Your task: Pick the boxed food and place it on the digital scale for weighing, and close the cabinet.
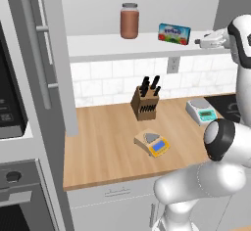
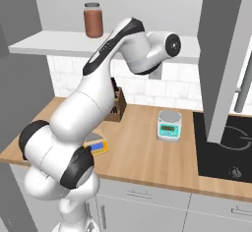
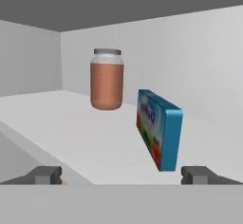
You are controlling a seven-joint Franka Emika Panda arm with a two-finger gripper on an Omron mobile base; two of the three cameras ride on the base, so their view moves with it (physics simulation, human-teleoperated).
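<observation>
We are at the reach for the boxed food (image 3: 159, 128) — nothing is lifted yet. Our gripper (image 3: 122, 174) sits at the near edge of the white shelf (image 1: 98, 46) inside the open cabinet (image 1: 51, 58), fingers spread wide and empty. In the hand view the blue carton stands on edge just ahead, slightly right of centre between the tips, with the brown jar (image 3: 107, 78) further back and to its left, apart from it.

The next move, as we judge it, calls for easing forward until the carton lies between the fingers, then closing across its thin sides without nudging the jar. After that it goes down to the digital scale (image 1: 152, 143) on the counter (image 1: 98, 147) — the tan one in front of the knife block (image 1: 145, 100), not the white scale (image 2: 169, 125) to the right. The cabinet door waits until last.
</observation>
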